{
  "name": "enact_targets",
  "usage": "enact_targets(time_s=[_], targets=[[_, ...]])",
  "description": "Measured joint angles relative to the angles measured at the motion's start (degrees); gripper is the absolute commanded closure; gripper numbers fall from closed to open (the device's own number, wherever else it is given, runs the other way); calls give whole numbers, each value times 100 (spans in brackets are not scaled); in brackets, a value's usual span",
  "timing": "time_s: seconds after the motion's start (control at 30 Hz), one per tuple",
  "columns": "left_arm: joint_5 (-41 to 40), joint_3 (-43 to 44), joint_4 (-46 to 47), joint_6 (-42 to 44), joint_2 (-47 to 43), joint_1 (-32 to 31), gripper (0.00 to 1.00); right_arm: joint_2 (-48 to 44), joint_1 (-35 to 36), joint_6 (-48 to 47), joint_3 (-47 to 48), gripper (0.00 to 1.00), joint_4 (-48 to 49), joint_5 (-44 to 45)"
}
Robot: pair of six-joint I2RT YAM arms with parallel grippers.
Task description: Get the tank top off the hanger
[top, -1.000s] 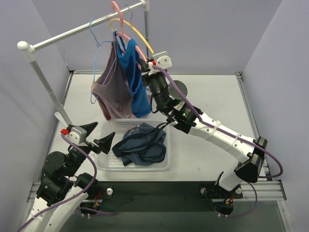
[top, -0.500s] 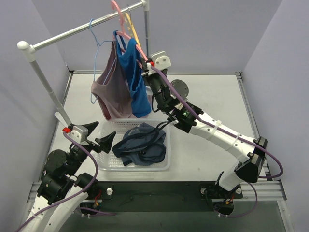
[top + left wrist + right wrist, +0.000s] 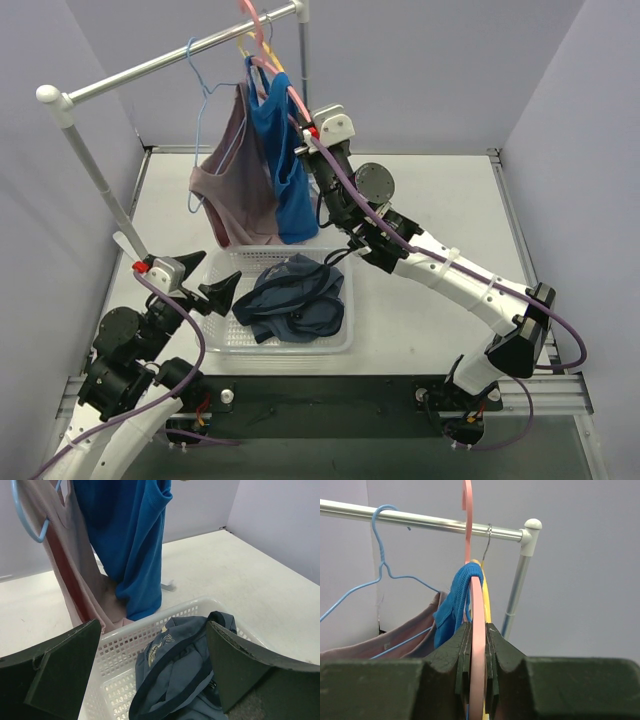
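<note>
A blue tank top (image 3: 279,160) hangs on a pink hanger (image 3: 270,60) whose hook is lifted off the metal rail (image 3: 180,55). My right gripper (image 3: 308,130) is shut on the pink hanger's arm; in the right wrist view the pink hanger (image 3: 476,625) runs straight between the closed fingers, with the blue strap (image 3: 457,600) draped over it just ahead. The blue top also hangs in the left wrist view (image 3: 127,540). My left gripper (image 3: 205,290) is open and empty, low at the left edge of the white basket (image 3: 220,335).
A mauve tank top (image 3: 235,180) hangs on a light blue wire hanger (image 3: 200,100) to the left. A yellow hanger (image 3: 486,592) sits behind the pink one. A dark blue garment (image 3: 290,298) lies in the basket. The rail's post (image 3: 95,170) slants at left.
My right gripper has moved the pink hanger slightly; the blue tank top moved with it. The left arm has barely moved.
</note>
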Motion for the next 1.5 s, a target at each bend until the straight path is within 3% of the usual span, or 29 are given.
enact_targets(time_s=[0.4,0.7,1.07,1.13,1.5], targets=[[-2,0,0,0,66,2,3,-31,-358,31,-2,100,39,-44],[-55,173,-37,-92,306,2,3,-758,-584,839,-625,100,46,-636],[-15,874,-37,-173,767,2,5,-964,-1126,1755,-817,100,144,-1292],[-44,1108,-114,-175,905,2,10,-1097,-1123,1867,-994,100,155,-1429],[-350,3316,-450,-695,2594,2,18,-2048,-1123,2380,-1932,100,289,-2218]])
